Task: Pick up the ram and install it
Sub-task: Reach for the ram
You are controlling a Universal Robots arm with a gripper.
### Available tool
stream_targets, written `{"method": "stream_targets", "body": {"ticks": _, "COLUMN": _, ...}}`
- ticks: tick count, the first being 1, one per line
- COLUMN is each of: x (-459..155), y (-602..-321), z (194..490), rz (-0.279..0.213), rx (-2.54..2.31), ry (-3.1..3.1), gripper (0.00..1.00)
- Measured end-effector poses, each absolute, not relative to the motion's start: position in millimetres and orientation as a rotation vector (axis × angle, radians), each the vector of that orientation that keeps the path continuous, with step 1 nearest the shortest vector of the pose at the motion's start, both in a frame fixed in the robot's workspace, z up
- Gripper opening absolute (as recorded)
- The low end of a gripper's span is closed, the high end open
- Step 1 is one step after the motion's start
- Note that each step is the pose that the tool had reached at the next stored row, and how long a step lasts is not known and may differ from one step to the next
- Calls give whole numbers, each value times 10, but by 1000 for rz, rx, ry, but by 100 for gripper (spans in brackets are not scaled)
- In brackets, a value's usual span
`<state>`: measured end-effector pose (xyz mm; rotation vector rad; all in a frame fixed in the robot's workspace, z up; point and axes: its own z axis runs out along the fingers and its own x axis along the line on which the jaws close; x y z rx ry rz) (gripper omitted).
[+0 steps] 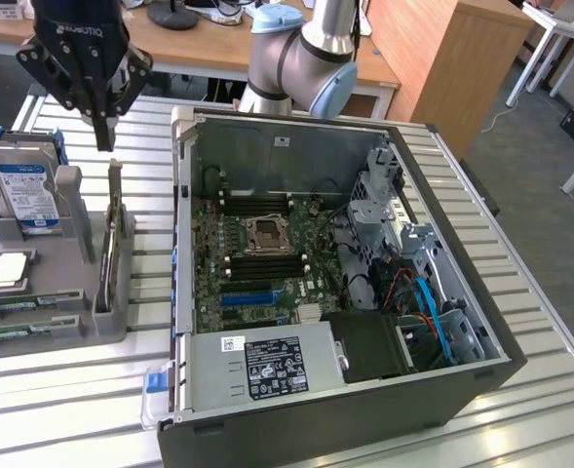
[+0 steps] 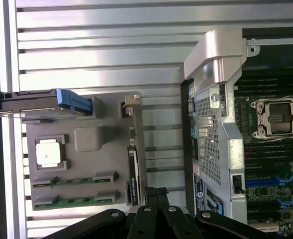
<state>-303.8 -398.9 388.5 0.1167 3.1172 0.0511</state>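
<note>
Fingers [image 2: 151, 199], pressed together and empty, are poised high up, off to the right of the ram [image 2: 132, 167], which is stood on edge in a slot of the grey holder [image 2: 89, 137] on the surface [image 2: 111, 50], presumably so that its upper edge is offered for pinching

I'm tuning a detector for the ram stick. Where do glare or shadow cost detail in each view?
Exterior view: even light, mild sheen on the table slats, motherboard shaded inside the computer case, the ram in its grey holder plainly lit. Wrist view: strong glare on the case's silver corner bracket and the slats; the gripper is dark, and the ram, edge-on, reads dark too.
</note>
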Motion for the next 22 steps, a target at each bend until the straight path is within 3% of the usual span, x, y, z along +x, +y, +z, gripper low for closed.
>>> {"method": "stream_targets", "body": {"ticks": 22, "x": -3808, "y": -3989, "z": 3853, "rz": 47, "rx": 117, "ry": 3118, "gripper": 11}}
